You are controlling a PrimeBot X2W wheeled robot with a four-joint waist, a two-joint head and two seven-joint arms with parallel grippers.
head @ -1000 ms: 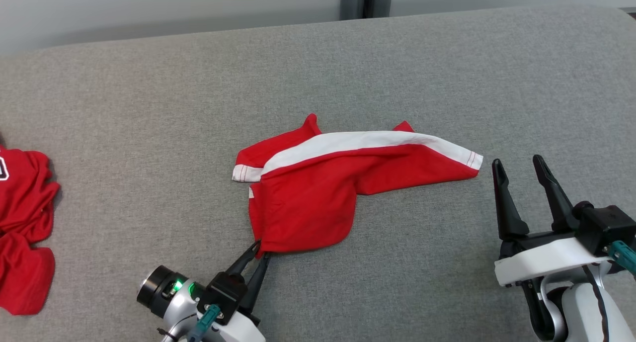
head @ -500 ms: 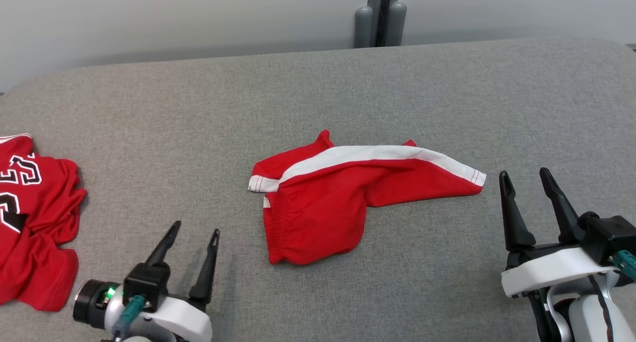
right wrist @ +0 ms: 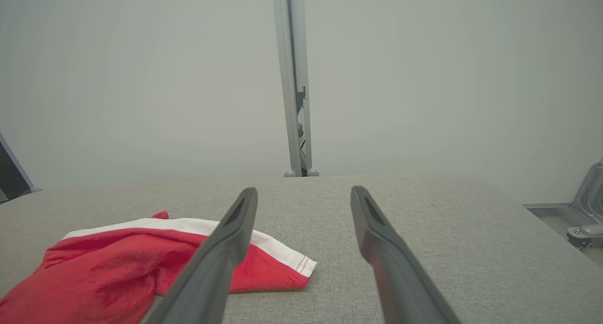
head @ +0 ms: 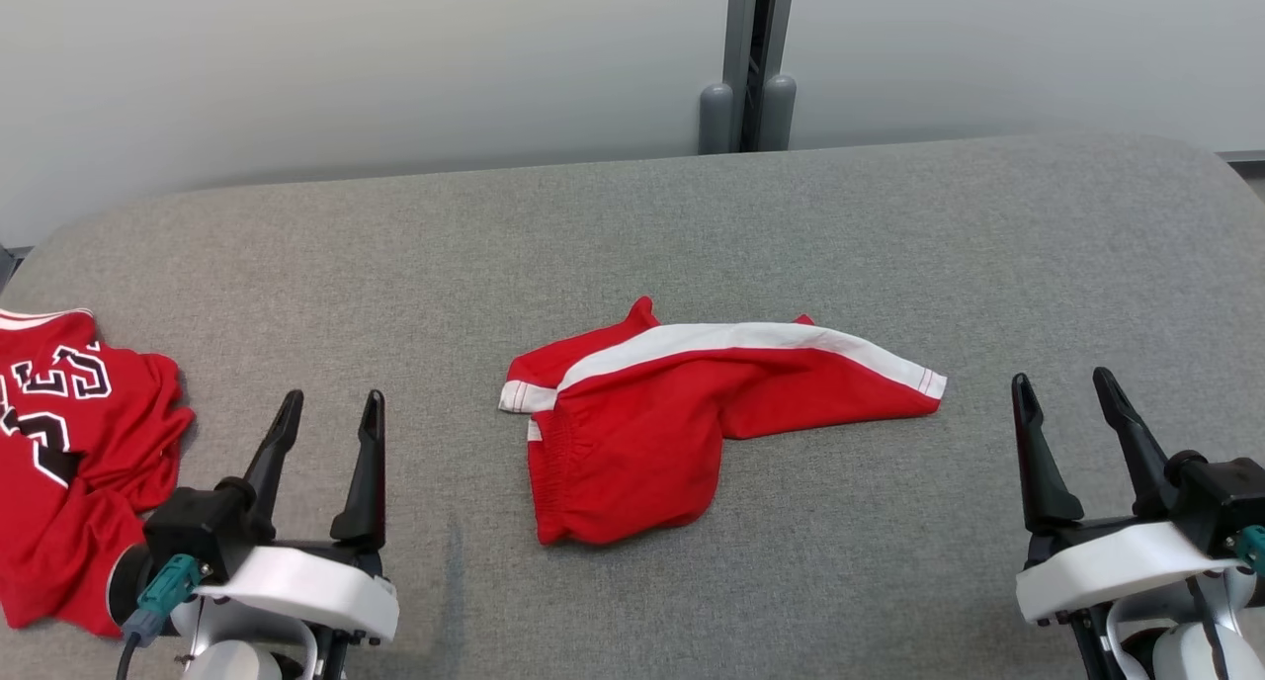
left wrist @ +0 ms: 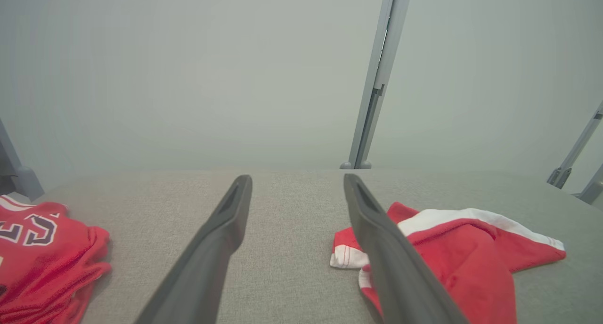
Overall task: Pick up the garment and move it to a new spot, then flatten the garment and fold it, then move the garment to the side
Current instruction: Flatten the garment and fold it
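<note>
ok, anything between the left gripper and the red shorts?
Nothing visible. Bare grey fabric surface lies between the left gripper and the red shorts. The red jersey lies on the gripper's other side, off that path.

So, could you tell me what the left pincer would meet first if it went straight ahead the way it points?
Nothing close, it seems: the left pincer points over the grey cushion toward the wall; the shorts lie off to its right.
</note>
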